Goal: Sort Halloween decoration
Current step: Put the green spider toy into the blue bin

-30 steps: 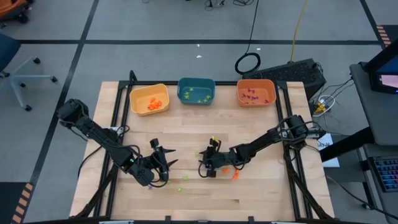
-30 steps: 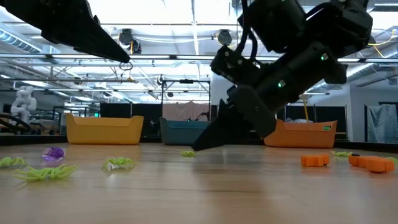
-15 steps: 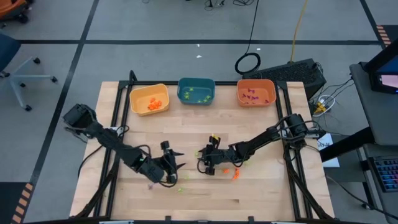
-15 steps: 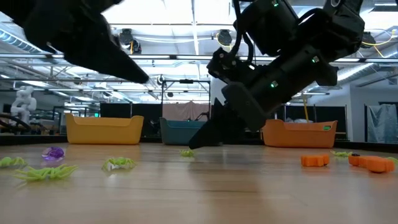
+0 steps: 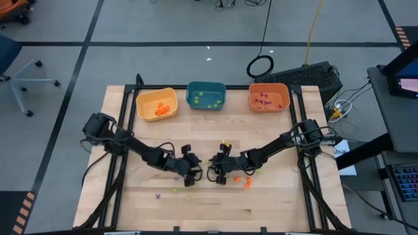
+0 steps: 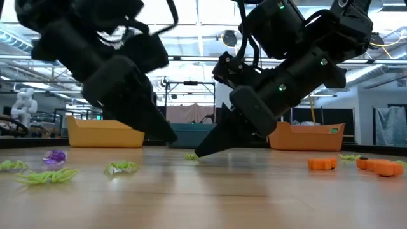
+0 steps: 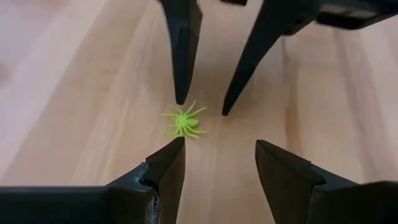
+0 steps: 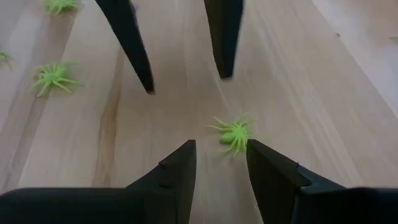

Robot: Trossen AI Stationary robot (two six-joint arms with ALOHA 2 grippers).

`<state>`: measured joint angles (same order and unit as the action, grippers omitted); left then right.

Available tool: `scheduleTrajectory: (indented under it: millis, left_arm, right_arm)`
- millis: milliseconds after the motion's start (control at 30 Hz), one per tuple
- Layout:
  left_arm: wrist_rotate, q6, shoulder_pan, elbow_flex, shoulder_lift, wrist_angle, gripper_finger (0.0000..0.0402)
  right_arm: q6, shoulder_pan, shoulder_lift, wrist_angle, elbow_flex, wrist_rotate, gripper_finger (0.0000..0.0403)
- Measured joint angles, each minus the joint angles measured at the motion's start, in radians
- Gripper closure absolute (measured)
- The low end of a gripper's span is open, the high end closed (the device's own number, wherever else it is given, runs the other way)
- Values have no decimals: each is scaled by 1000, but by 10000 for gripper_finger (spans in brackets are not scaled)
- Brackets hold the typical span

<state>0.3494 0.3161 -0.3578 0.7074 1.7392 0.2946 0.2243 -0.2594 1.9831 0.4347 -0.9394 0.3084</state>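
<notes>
Left claw (image 5: 193, 171) now beside spider (image 7: 184, 122)

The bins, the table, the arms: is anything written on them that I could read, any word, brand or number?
No text can be read in any view.
Yellow bin, teal bin, orange bin: no labels show.
Table: bare wood, no markings.
Both arms: only small green lights in the low view, no lettering.
Screen beside the table: pink glow, too small to read.
</notes>
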Motion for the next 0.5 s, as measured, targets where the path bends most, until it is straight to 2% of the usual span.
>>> scheduleTrajectory:
  millis: [233, 500]
  left_arm:
    - [-116, 26, 60, 0, 49, 44, 208]
    - [-151, 44, 95, -1, 66, 46, 208]
  right_arm:
    - [1, 13, 0, -10, 0, -26, 309]
    - [-4, 32, 0, -21, 0, -42, 323]
